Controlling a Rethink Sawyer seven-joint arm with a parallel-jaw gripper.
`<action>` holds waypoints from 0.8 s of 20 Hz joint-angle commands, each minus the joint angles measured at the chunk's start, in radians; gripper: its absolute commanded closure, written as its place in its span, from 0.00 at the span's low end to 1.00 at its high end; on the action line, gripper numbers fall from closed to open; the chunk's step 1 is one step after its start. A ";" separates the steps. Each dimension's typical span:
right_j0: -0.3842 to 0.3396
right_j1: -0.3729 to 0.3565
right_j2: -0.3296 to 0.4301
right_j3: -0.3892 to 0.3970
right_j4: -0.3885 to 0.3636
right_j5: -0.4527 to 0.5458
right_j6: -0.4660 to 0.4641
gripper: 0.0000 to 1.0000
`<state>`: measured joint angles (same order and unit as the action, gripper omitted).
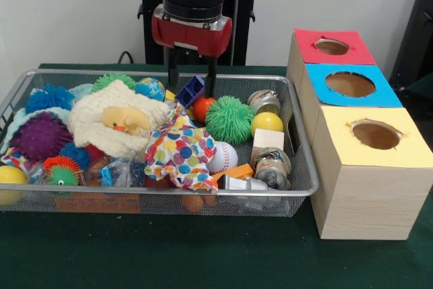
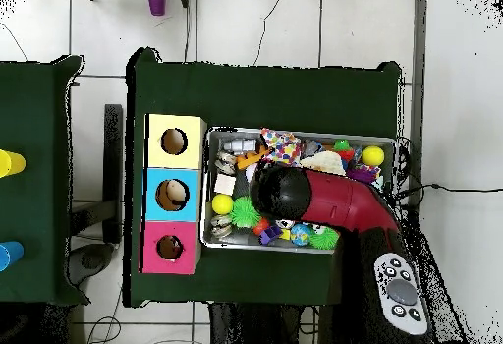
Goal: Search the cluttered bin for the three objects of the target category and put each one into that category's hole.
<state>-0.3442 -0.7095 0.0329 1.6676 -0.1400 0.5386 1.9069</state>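
The hand [image 1: 192, 72], fingers apart and empty, hangs over the full bin [image 1: 301, 133]; all 3 holes look empty.

The gripper [image 1: 192, 76] hangs with fingers spread over the wire bin [image 1: 298, 167] (crammed with toys), either side of a blue block [image 1: 191, 91].

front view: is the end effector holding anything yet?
No. The end effector hangs open above the bin, fingers either side of a blue block, not closed on it.
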 commanded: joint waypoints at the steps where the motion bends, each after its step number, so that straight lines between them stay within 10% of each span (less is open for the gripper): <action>1: -0.035 0.023 0.036 -0.113 -0.054 0.181 -0.073 0.00; 16: -0.037 0.012 0.014 -0.135 -0.110 0.174 -0.057 0.00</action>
<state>-0.3633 -0.7245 0.0325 1.5693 -0.1706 0.6623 1.9069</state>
